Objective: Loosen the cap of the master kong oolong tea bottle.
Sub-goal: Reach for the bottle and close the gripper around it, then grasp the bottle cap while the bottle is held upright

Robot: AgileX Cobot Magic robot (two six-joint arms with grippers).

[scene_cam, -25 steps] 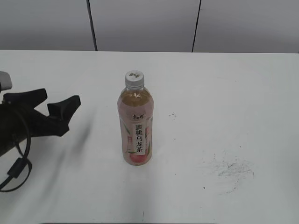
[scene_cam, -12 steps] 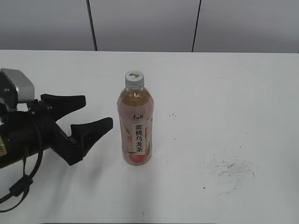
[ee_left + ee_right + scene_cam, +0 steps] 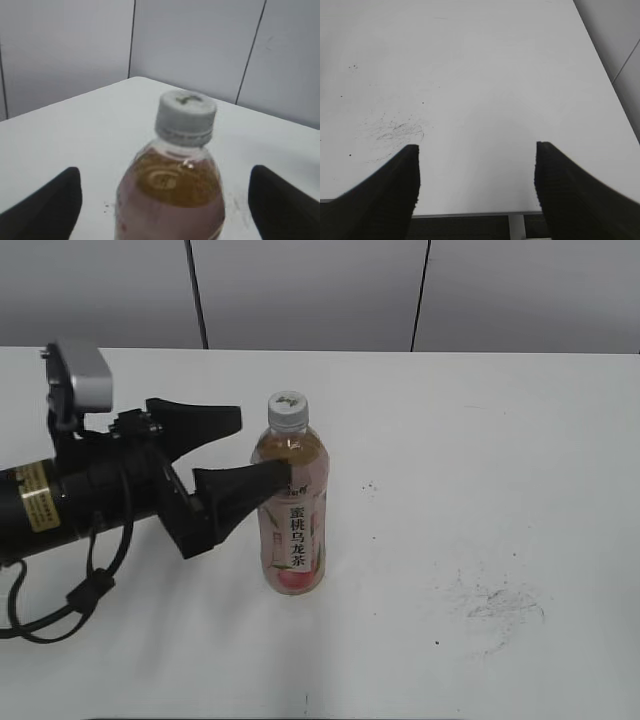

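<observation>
The master kong oolong tea bottle (image 3: pixel 292 530) stands upright near the table's middle, with a pink label and a white strip of black characters. Its white-grey ribbed cap (image 3: pixel 288 410) is on the neck. My left gripper (image 3: pixel 262 445) is open, its black jaws just short of the bottle's shoulder, just below the cap, not touching it. The left wrist view shows the cap (image 3: pixel 186 117) and the bottle (image 3: pixel 150 210) close up between the left gripper's (image 3: pixel 165 200) spread fingers (image 3: pixel 50 207). My right gripper (image 3: pixel 477 170) is open and empty over bare table, out of the exterior view.
The white table (image 3: pixel 500 440) has grey scuff marks at the right front (image 3: pixel 495 605), which also show in the right wrist view (image 3: pixel 395 130). The table's front edge (image 3: pixel 470 214) lies under the right gripper. Grey wall panels stand behind the table.
My left arm has moved in from the left and risen. Its open jaws are now nearing the bottle's shoulder. The bottle has not moved.
</observation>
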